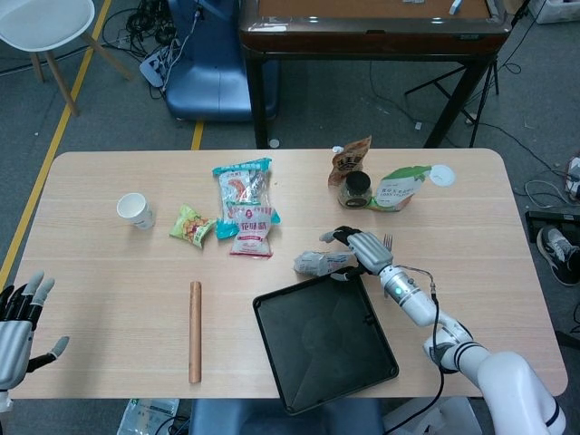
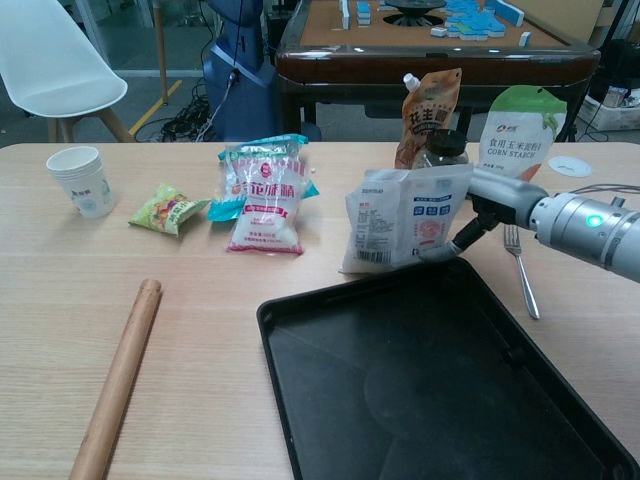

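A white bag with blue print (image 2: 405,220) stands upright just behind the far edge of the black tray (image 2: 440,380). My right hand (image 2: 490,205) grips the bag's right edge, with its fingers behind the bag and its thumb across the lower front. In the head view the same hand (image 1: 355,249) lies over the white bag (image 1: 317,263) at the tray's (image 1: 326,340) far corner. My left hand (image 1: 16,322) hangs off the table's near left corner, fingers spread, holding nothing.
A fork (image 2: 520,270) lies right of the hand. Behind stand a brown pouch (image 2: 428,112), a jar (image 2: 443,150) and a corn starch pouch (image 2: 518,130). Left are pink and teal bags (image 2: 265,195), a green packet (image 2: 168,210), a paper cup (image 2: 82,180) and a rolling pin (image 2: 118,375).
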Tool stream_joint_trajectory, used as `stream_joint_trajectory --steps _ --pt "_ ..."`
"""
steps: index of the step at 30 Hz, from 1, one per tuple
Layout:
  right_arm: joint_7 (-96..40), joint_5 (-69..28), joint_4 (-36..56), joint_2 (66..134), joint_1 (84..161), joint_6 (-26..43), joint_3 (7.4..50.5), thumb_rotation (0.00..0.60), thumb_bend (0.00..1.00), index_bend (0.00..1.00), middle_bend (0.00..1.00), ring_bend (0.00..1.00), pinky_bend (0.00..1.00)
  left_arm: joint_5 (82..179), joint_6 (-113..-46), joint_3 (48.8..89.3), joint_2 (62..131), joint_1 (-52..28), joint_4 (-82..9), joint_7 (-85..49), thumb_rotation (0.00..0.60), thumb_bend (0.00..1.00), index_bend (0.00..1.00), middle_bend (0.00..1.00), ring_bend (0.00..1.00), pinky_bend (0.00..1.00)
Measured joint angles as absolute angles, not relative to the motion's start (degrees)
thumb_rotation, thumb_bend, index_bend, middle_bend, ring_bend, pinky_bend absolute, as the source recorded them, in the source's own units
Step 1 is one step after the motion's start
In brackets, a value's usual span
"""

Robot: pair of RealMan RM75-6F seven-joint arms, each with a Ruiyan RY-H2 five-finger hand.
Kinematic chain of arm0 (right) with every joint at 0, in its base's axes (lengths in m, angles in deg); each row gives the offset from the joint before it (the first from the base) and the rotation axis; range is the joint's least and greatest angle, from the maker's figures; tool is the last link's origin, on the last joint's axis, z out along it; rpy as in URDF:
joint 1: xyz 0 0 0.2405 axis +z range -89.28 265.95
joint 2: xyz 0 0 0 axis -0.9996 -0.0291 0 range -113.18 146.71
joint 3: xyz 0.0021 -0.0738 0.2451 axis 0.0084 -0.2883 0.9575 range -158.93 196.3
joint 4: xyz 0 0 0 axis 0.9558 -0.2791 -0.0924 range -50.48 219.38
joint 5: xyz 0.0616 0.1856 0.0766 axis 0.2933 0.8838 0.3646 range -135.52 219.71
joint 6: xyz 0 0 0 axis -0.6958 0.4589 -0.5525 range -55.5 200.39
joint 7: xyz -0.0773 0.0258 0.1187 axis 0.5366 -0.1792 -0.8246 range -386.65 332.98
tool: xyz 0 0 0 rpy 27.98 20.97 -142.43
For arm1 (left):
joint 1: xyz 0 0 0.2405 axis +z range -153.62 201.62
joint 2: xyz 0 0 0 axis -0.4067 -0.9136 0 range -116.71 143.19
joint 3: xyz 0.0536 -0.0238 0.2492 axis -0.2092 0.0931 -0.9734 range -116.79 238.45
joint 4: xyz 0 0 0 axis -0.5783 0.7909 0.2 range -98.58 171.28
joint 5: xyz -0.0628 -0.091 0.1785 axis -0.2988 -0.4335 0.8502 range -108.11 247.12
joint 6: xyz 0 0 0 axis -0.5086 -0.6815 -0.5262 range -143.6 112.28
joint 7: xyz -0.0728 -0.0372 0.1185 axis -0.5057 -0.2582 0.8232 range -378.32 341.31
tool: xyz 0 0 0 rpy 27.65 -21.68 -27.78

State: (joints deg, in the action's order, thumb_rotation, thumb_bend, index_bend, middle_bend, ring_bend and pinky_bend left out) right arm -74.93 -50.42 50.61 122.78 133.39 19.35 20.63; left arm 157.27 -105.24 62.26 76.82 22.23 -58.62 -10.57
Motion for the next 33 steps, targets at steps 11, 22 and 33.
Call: stream_joint_trajectory --steps 11,22,33 --pt "-78.0 -50.4 55.5 125.9 134.6 20.0 19.3 0.600 0.07 0.31 0.35 0.20 0.23 157.1 -105.3 62.3 76.9 22.4 -58.3 -11.0 0.600 0.20 0.07 0.03 0.09 0.03" --pt "-81.8 -47.3 59.0 128.3 135.9 23.4 21.1 0.600 0.18 0.34 0.37 0.23 0.27 156.8 -105.2 62.3 77.0 22.6 -57.9 -11.1 0.600 0.20 0.07 0.03 0.09 0.03" --pt "-86.4 -46.2 59.4 128.6 137.1 25.9 21.5 0.600 0.18 0.34 0.37 0.23 0.27 156.6 -105.0 62.3 77.1 22.7 -57.6 -11.5 0.600 0.20 0.07 0.03 0.09 0.03"
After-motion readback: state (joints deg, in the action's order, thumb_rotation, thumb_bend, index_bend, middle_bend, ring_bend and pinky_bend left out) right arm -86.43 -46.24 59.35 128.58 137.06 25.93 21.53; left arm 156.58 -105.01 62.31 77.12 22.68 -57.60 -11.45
